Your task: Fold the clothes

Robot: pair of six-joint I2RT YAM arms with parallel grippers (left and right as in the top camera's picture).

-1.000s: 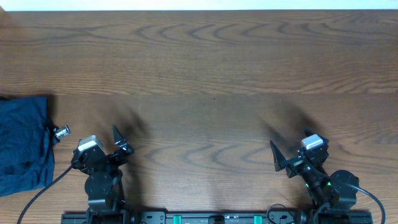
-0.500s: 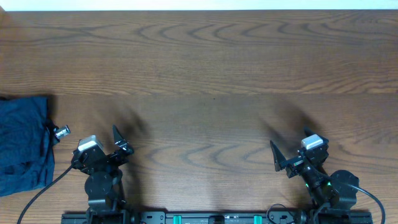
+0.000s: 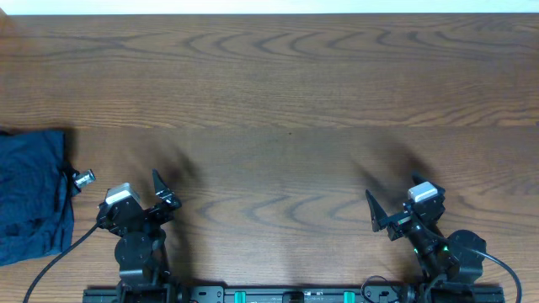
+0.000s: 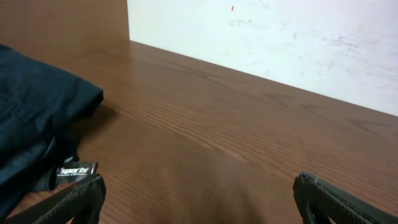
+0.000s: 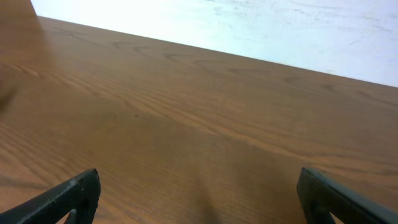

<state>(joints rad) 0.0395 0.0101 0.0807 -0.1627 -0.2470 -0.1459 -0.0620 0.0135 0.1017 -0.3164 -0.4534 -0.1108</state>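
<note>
The dark blue garment [image 3: 32,194] lies bunched at the left edge of the surface [image 3: 286,101], long side running near to far, just left of the left tool [image 4: 199,202], which gapes wide and empty, as does the right tool [image 5: 199,199], far off to the right.

Matt dark-blue cloth garment [image 3: 32,195] on smooth wood-grain table [image 3: 286,93].
</note>
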